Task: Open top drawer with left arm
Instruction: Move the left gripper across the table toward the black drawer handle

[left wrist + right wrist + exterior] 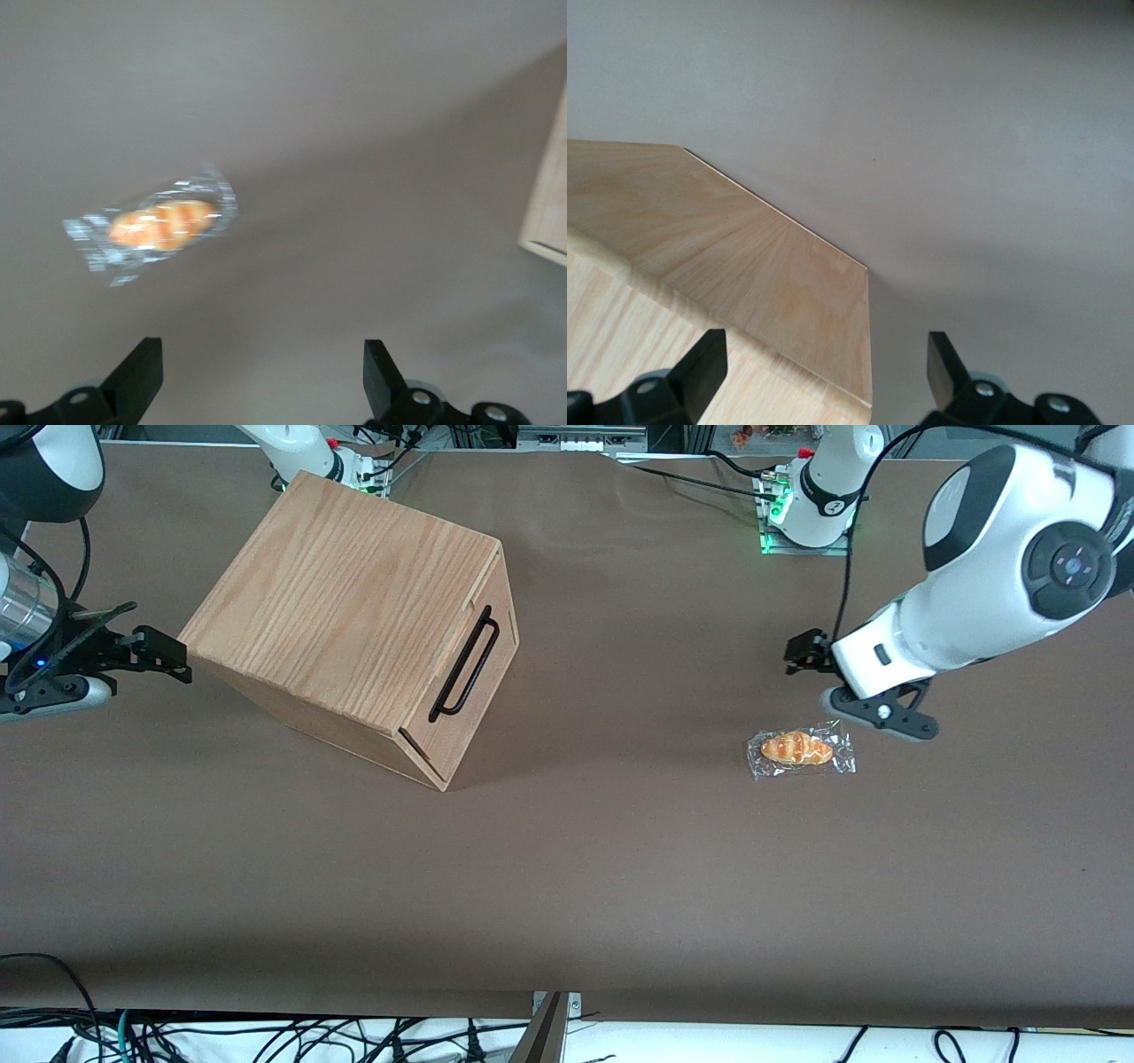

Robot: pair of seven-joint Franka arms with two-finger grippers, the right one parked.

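Observation:
The wooden cabinet (pixel 354 611) stands slanted toward the parked arm's end of the table. Its top drawer (pixel 483 691) looks pushed in, with only a thin seam round the front. A long black bar handle (pixel 465 662) runs across that front. My left arm (pixel 1001 576) hangs at the working arm's end, well away from the cabinet. Its gripper (pixel 811 657) hovers over bare table, a little farther from the front camera than a wrapped bread roll. In the left wrist view the gripper (pixel 259 376) is open with nothing between its dark fingers (pixel 135 376). A corner of the cabinet (pixel 549 195) shows there.
A bread roll in clear wrap (pixel 800 749) (pixel 159 226) lies on the brown table (pixel 620 850) just under the gripper. The arm bases (pixel 811 505) stand at the table's edge farthest from the front camera. The cabinet's top (pixel 700 257) fills part of the right wrist view.

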